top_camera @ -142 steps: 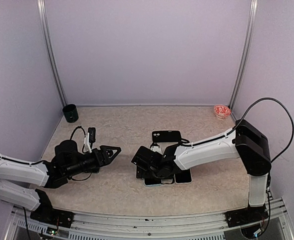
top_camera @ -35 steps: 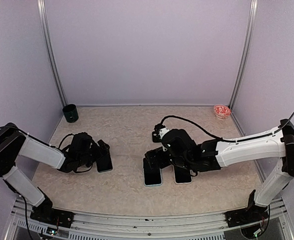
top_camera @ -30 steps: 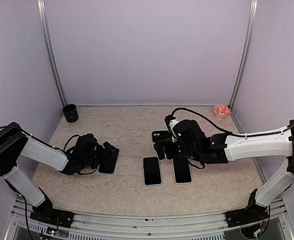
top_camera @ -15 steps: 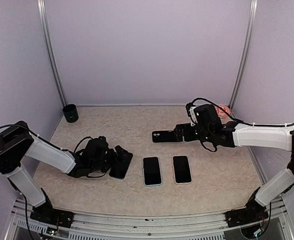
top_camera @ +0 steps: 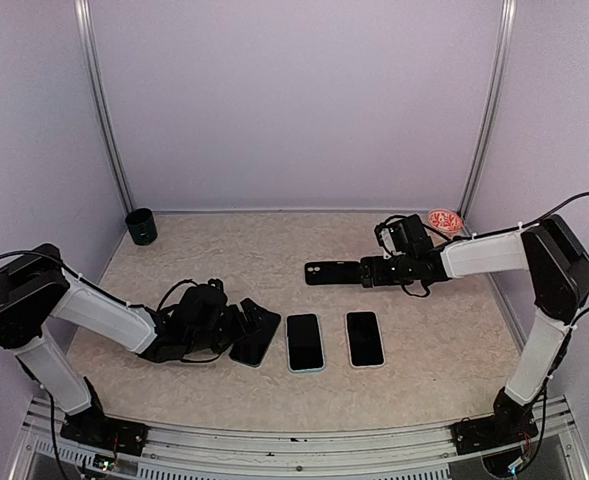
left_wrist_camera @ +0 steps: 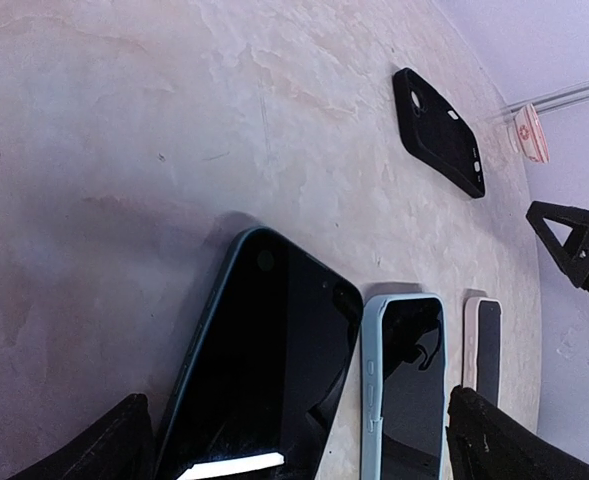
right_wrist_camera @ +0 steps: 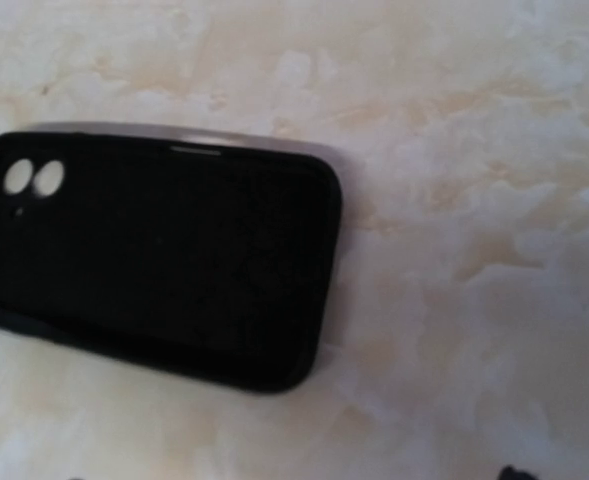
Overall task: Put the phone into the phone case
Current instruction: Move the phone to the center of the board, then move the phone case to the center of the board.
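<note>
Phone (left_wrist_camera: 264,370), dark, screen up, lies on the bench (top_camera: 244,260) near the front edge, just left of a light-blue-cased phone (top_camera: 305,342). A pale-cased phone (top_camera: 365,339) lies just right of that one. Left hand (top_camera: 239,322) sits low at the dark phone, released. Its fingers (left_wrist_camera: 109,455) are spread wide with the phone between them, nearer the left one; contact cannot be told. Phone case (right_wrist_camera: 164,260), black, lies flat farther back, well apart from the phone, camera cut-outs at its left end. Right hand (top_camera: 367,272) hovers at the case's right end, released, holding nothing.
</note>
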`<control>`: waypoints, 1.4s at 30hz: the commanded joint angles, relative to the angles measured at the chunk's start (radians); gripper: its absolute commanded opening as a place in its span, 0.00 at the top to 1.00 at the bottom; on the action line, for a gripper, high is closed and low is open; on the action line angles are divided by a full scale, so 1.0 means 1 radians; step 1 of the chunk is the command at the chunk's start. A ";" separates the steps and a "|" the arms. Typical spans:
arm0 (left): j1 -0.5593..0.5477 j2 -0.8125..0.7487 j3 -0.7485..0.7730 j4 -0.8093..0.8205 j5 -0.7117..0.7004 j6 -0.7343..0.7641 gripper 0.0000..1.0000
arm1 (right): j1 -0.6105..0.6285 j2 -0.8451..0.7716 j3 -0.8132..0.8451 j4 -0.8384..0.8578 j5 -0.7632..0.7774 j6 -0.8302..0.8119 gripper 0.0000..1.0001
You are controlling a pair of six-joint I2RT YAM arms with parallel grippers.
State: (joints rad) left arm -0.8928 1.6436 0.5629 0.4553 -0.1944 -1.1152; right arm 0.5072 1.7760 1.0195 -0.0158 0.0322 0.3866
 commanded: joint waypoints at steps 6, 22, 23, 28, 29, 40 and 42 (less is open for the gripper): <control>-0.017 0.009 -0.021 -0.138 -0.022 -0.028 0.01 | -0.019 0.065 0.062 0.049 -0.142 0.009 0.15; -0.017 -0.090 -0.079 -0.145 -0.042 -0.018 0.01 | 0.341 -0.187 -0.029 0.013 -0.176 0.087 0.08; -0.017 -0.086 -0.085 -0.132 -0.032 -0.017 0.01 | 0.350 -0.187 -0.031 0.026 -0.176 0.092 0.08; -0.030 -0.070 -0.093 -0.119 -0.006 -0.023 0.01 | 0.349 -0.191 -0.023 0.004 -0.084 0.084 0.05; -0.034 -0.071 -0.094 -0.122 -0.005 -0.026 0.01 | 0.340 -0.192 -0.018 -0.007 -0.067 0.077 0.04; -0.098 -0.064 -0.094 -0.140 -0.004 -0.062 0.01 | 0.188 -0.158 -0.018 0.003 -0.160 0.069 0.05; -0.102 -0.066 -0.095 -0.136 -0.004 -0.066 0.01 | 0.200 -0.145 -0.024 0.013 -0.201 0.083 0.05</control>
State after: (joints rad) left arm -0.9771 1.5509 0.4980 0.3870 -0.2394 -1.1507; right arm 0.6884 1.6001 0.9958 -0.0132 -0.0826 0.4618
